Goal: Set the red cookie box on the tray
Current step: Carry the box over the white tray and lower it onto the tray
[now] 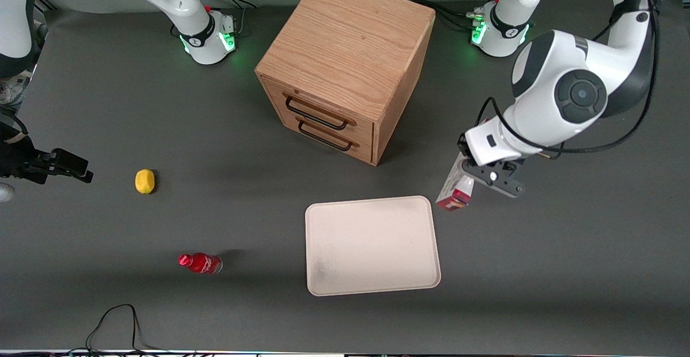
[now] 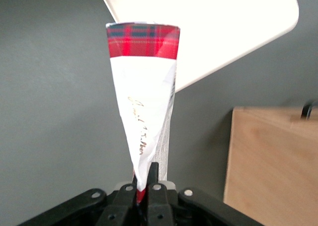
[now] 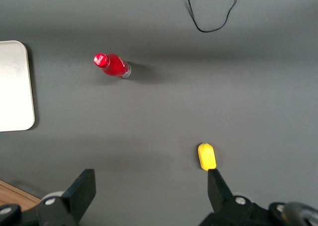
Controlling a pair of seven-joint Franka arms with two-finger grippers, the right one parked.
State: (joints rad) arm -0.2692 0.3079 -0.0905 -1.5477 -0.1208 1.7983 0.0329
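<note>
I see my gripper (image 1: 481,175) clenched on the red cookie box (image 1: 454,190), holding it tilted in the air just beside the tray (image 1: 372,245).

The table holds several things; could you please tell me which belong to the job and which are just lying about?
Job:
- red cookie box, held in the tool, beside the tray's corner
- tray, bare

Lying about:
- wooden drawer cabinet
- red bottle
- yellow lemon
</note>
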